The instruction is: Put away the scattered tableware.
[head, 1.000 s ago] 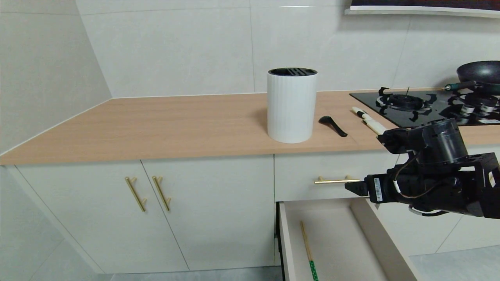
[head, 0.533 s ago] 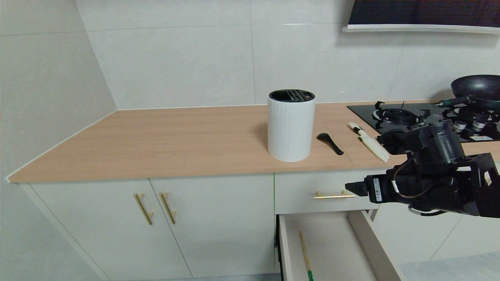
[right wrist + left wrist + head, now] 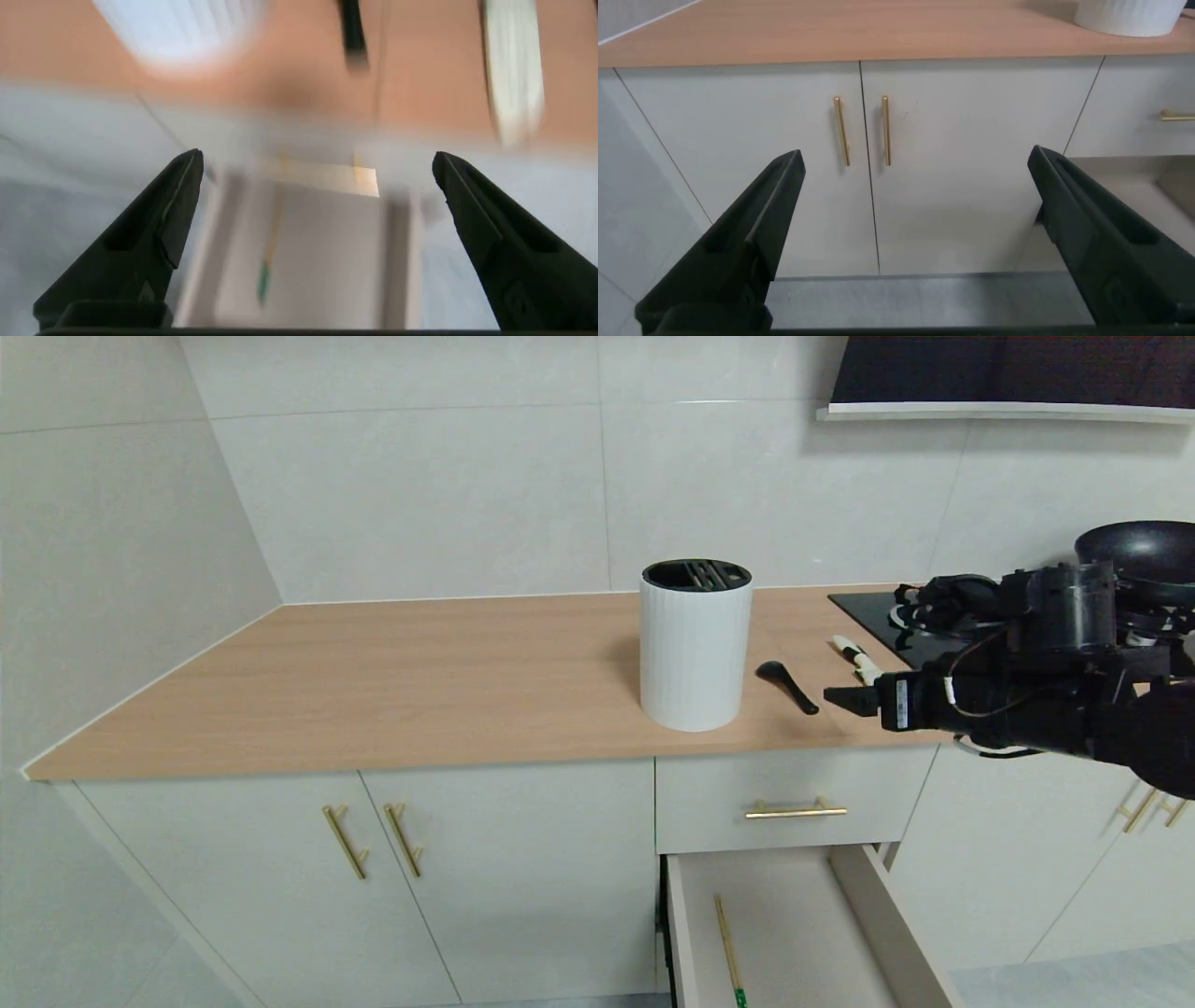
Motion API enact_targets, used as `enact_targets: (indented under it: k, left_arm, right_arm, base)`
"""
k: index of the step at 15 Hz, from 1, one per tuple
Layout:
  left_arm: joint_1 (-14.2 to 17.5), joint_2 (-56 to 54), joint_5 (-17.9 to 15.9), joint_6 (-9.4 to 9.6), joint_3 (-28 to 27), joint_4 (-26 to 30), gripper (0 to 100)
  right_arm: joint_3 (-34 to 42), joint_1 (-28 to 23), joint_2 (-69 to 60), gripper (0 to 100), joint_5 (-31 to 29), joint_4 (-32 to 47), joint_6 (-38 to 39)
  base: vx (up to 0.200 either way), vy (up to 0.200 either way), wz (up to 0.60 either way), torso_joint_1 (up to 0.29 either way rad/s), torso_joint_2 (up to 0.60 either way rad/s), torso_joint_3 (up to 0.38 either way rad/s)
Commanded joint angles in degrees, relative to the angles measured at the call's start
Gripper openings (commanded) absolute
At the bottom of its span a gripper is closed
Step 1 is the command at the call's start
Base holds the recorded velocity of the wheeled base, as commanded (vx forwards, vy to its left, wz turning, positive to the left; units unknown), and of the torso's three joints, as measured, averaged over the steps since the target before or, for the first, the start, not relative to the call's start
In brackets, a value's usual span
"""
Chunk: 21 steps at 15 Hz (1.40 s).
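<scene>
Wooden countertop (image 3: 420, 681) ahead: with right gripper (image 3: 316, 166) spread wide and empty, ease toward the black spoon (image 3: 789, 683) just beyond its fingertips, straddle the handle crosswise, lower flat before closing, clear of the white-handled knife (image 3: 857, 656) nearby.

From the head we face the countertop (image 3: 373, 681) from afar; our nearer wrist cameras share its centre-right white holder (image 3: 695, 653).
</scene>
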Motion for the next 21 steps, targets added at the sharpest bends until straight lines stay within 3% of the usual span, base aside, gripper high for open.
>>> enact_targets:
  k: [1,4,8,13,21]
  left_arm:
    - [0.0,0.0,0.0,-0.04,0.0,0.0,100]
    - [0.0,0.0,0.0,-0.04,0.0,0.0,100]
    - [0.0,0.0,0.0,-0.04,0.0,0.0,100]
    - [-0.1,0.0,0.0,-0.04,0.0,0.0,100]
    - [0.0,0.0,0.0,-0.04,0.0,0.0,100]
  right_arm:
    - [-8.2,-3.6,8.5,100,2.4,-0.6,-1.9]
    - [-17.0,-4.2,17.3,100,2.7,-0.5,-6.6]
    - [-20.7,-4.0,24.8,100,2.7,-1.9,-6.8]
    - [-22.4,-4.0,30.7,100,2.6,-7.0,-6.6]
    - [-25.3,-4.1,33.4,100,2.6,-7.2,-4.1]
  base:
    - [0.000,0.000,0.00,0.000,0.00,0.000]
    - [0.000,0.000,0.00,0.000,0.00,0.000]
    - [0.000,0.000,0.00,0.000,0.00,0.000]
    - [0.000,0.000,0.00,0.000,0.00,0.000]
    - [0.000,0.000,0.00,0.000,0.00,0.000]
